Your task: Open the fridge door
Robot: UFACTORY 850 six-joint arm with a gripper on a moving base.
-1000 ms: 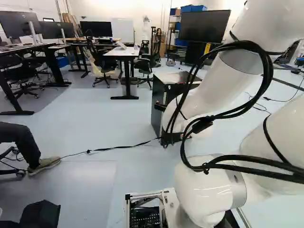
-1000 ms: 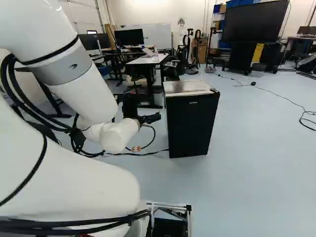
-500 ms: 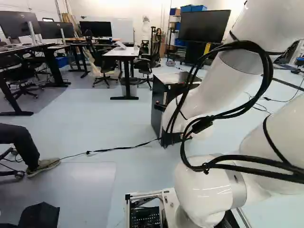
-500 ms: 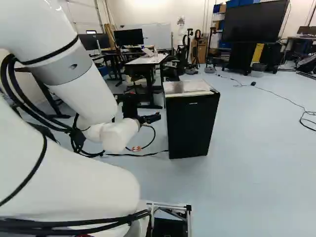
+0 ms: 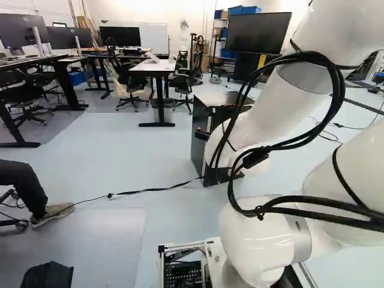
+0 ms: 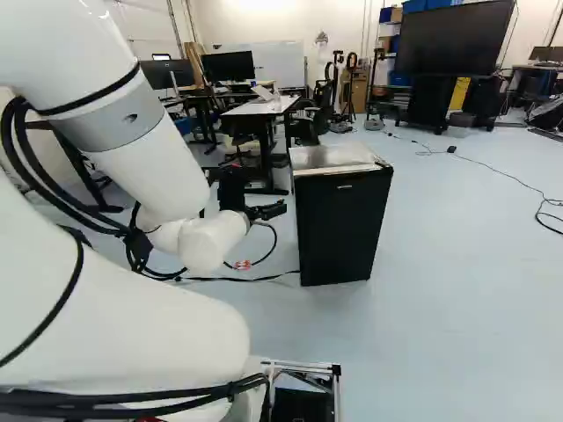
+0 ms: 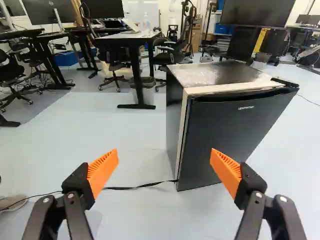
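Observation:
The gripper (image 6: 274,210) is beside the fridge (image 6: 343,227) in the right base view, at about the height of its upper part. In the left base view the arm hides much of the fridge (image 5: 198,135). The wrist view shows the gripper (image 7: 164,167) open, its two orange pads wide apart with nothing between them. Ahead of it stands the small fridge (image 7: 174,110), upright on the floor, with its dark door (image 7: 225,135) shut. A recess runs along the door's top edge, and a small black hinge cover (image 7: 285,81) sits at the far top corner.
A black cable (image 7: 145,185) lies on the floor up to the fridge's foot. Behind stand a white-topped desk (image 5: 153,66), office chairs and a large screen (image 5: 259,33). A person's leg and shoe (image 5: 53,213) show at the left of the left base view.
The base has moved slightly: the fridge appears a little nearer and the scene has shifted a little in both base views. The arm has barely changed against its lowest joint.

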